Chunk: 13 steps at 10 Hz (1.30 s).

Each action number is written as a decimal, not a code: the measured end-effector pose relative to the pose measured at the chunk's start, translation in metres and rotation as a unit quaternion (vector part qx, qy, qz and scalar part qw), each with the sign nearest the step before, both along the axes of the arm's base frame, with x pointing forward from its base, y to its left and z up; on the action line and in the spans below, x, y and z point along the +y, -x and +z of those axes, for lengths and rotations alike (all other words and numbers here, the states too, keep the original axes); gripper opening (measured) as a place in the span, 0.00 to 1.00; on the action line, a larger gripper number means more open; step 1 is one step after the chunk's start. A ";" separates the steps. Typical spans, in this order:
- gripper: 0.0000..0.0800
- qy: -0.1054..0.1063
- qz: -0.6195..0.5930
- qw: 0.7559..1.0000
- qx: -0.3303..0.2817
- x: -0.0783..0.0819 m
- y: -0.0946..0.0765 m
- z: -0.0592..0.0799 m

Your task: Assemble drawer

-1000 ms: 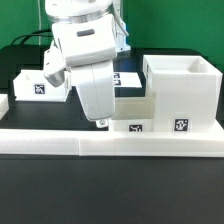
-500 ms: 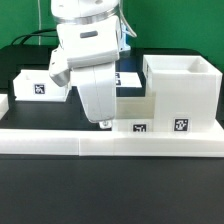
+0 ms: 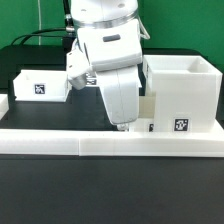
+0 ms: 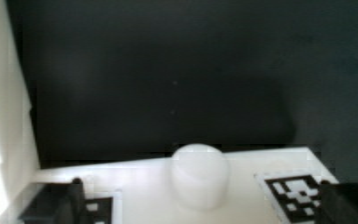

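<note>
In the exterior view the large white casing (image 3: 181, 88) stands at the right, with a tag on its front. A low knobbed tray box (image 3: 146, 112) sits against its left side, mostly hidden behind my arm. A second tray box (image 3: 40, 84) sits at the left. My gripper (image 3: 124, 125) points down just over the front of the tray box beside the casing. In the wrist view the gripper (image 4: 208, 208) is open, with dark fingers (image 4: 66, 205) set wide on either side of the tray's white knob (image 4: 197, 168) and pushing against the tray.
A long low white border rail (image 3: 70, 141) runs across the front of the black table. A tag (image 4: 304, 190) lies on the tray face beside the knob. Cables hang behind the arm at the back.
The arm has moved toward the exterior view's right, staying close to the tray box next to the casing. The gripper stays low and empty.
</note>
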<state>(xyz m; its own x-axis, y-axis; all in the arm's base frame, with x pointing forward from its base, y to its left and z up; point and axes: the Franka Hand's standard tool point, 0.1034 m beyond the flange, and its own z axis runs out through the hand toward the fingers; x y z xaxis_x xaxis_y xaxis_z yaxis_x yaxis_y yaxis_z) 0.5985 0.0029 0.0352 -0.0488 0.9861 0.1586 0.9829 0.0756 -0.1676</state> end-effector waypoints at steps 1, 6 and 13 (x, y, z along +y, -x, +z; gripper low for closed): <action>0.81 0.010 -0.003 1.000 0.001 0.000 0.000 0.000; 0.81 0.013 -0.009 1.000 0.001 0.001 -0.001 0.000; 0.81 0.033 0.003 0.999 -0.003 -0.001 -0.002 -0.001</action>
<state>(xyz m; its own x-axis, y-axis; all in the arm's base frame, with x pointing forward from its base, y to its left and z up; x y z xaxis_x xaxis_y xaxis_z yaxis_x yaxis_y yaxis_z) 0.6005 0.0022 0.0345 -0.0552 0.9941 0.0929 0.9834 0.0702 -0.1672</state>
